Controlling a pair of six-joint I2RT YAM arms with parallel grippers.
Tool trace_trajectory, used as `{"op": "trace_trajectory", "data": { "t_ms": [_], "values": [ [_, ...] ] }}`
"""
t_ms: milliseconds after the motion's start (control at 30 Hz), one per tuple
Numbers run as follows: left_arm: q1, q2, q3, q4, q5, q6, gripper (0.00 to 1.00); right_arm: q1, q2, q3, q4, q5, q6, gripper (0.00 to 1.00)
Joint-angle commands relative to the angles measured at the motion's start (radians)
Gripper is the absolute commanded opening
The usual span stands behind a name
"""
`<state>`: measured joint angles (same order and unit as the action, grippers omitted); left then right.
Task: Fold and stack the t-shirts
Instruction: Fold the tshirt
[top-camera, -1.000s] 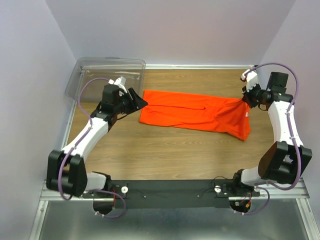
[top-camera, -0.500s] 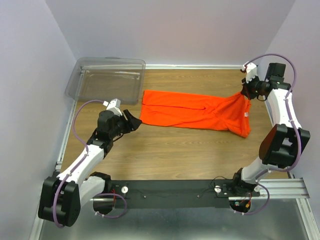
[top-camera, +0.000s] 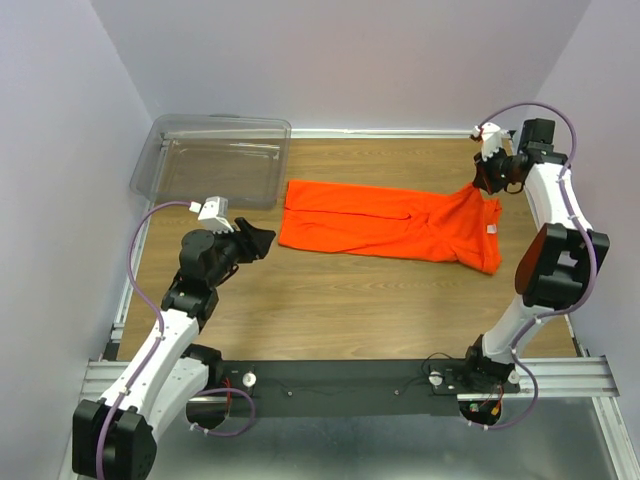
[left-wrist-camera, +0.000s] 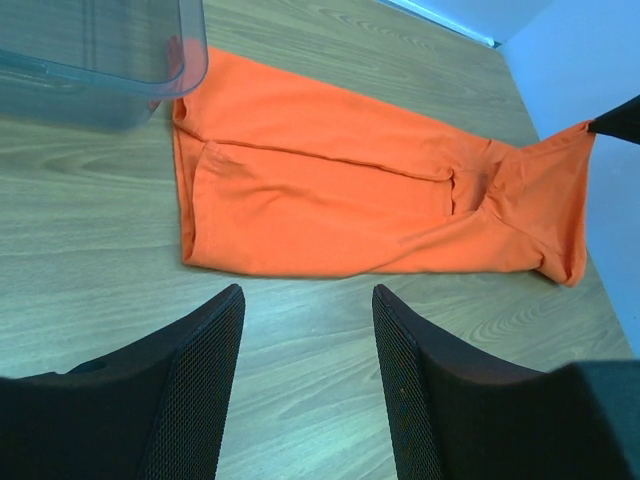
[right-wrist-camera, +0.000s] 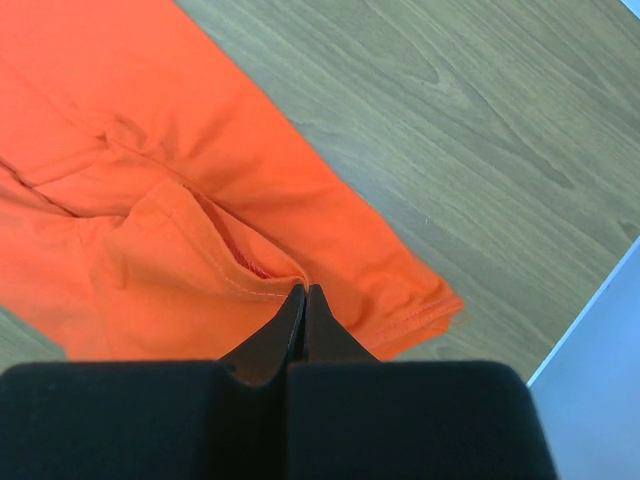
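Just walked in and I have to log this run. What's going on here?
Two arms are working on an orange t-shirt, lying as a long strip on the table. The right gripper is shut on its right end, holding that corner up. The left gripper is open and empty, just off the shirt's left end. A clear bin sits far left.

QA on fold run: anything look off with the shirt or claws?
The right claw is shut on the right corner of the t-shirt, lifting it, so that end is bunched and skewed. The left claw is open, off the fabric.
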<state>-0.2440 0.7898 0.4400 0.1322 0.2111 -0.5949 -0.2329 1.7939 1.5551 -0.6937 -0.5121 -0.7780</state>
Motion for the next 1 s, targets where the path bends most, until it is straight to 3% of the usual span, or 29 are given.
{"op": "trace_trajectory", "data": {
  "t_ms": [0,433,967],
  "values": [
    [0.002,-0.018,-0.015,0.003,-0.027,0.024,0.62,0.017,0.041,0.06,-0.018,0.018,0.016,0.01],
    [0.002,0.0,-0.026,0.026,-0.007,0.027,0.62,0.11,0.13,0.168,-0.03,0.075,0.034,0.01],
    [0.002,0.003,-0.027,0.027,-0.003,0.027,0.62,0.139,0.193,0.209,-0.032,0.119,0.042,0.01]
  ]
}}
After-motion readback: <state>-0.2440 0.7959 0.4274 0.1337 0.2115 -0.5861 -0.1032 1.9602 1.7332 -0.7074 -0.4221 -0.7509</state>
